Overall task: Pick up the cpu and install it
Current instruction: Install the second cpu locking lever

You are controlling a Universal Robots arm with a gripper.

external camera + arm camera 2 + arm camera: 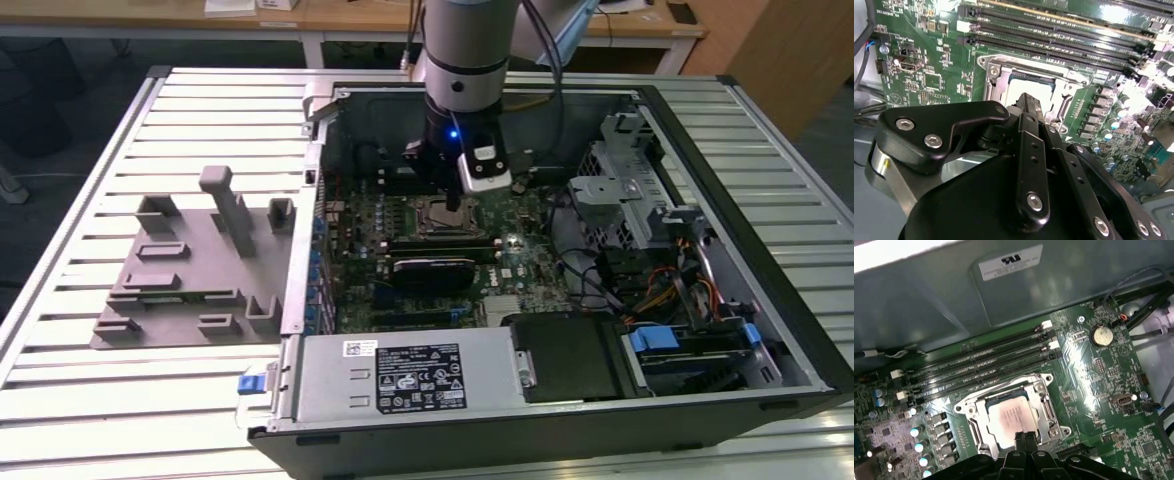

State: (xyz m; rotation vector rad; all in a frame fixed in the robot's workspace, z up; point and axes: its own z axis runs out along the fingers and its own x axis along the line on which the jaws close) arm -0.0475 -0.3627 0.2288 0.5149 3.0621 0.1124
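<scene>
The cpu [1010,419], a pale silvery square, lies flat inside the metal-framed socket [1045,392] on the green motherboard [1089,375]. My gripper [1026,438] hangs just above the cpu's near edge; its two black fingertips are pressed together with nothing between them. In the second wrist view the shut gripper [1030,102] covers part of the cpu [1014,92] in its socket [999,67]. In the exterior view the gripper [455,205] reaches down into the open computer case [747,300], right over the socket [430,216].
Memory slots [979,365] run beside the socket, and a coin battery [1101,335] sits further along the board. A grey plastic tray [187,270] lies on the slatted table at the exterior view's left. A drive cage [627,190], cables and a power supply [400,375] crowd the case.
</scene>
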